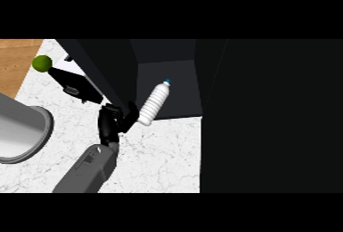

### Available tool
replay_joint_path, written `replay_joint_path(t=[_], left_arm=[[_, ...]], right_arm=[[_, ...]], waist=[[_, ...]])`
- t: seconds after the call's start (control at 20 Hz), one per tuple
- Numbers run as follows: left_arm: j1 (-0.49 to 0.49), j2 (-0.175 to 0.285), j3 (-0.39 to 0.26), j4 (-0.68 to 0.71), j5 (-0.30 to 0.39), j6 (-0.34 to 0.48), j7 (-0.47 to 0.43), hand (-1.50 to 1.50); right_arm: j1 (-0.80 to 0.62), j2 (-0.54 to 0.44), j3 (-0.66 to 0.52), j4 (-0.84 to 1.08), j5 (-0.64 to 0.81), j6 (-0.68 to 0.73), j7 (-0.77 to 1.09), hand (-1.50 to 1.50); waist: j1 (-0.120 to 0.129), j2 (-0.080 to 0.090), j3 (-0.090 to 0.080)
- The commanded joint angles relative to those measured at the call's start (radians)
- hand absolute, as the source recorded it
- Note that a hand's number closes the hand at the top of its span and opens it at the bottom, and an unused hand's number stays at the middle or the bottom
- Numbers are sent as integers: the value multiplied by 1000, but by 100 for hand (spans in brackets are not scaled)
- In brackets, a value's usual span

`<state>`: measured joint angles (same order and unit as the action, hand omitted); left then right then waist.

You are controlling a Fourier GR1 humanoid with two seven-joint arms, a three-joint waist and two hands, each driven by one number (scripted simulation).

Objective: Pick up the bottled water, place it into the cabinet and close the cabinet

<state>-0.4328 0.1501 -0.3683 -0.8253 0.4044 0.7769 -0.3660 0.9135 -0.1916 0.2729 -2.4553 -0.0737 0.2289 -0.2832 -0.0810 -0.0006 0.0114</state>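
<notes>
The bottled water (154, 102), white and ribbed with a blue cap, lies tilted in the opening of the dark cabinet (175, 68). Its cap points into the cabinet and its base reaches the front edge over the counter. The cabinet's door (104, 63) stands open as a dark panel left of the bottle. My left hand (109, 123) is just below the door's lower edge, fingers relaxed and open. Its fingertips are close beside the bottle's base but do not wrap it. My right hand does not show.
A green round fruit (41, 63) lies at the far left of the white marble counter (161, 158). A big grey round vessel (23, 131) sits at the left edge. A black mass fills the view's right side.
</notes>
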Motion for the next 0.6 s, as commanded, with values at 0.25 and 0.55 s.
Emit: replay_joint_path(t=[0.25,0.55], left_arm=[[-291,33,-23,101,-78,67,63,-150],[-294,23,-60,89,-96,114,82,-150]], right_arm=[[-16,-10,-9,-15,-39,21,15,-150],[-23,-15,-6,1,-48,41,8,-150]], waist=[[-67,30,-12],[-84,29,-11]])
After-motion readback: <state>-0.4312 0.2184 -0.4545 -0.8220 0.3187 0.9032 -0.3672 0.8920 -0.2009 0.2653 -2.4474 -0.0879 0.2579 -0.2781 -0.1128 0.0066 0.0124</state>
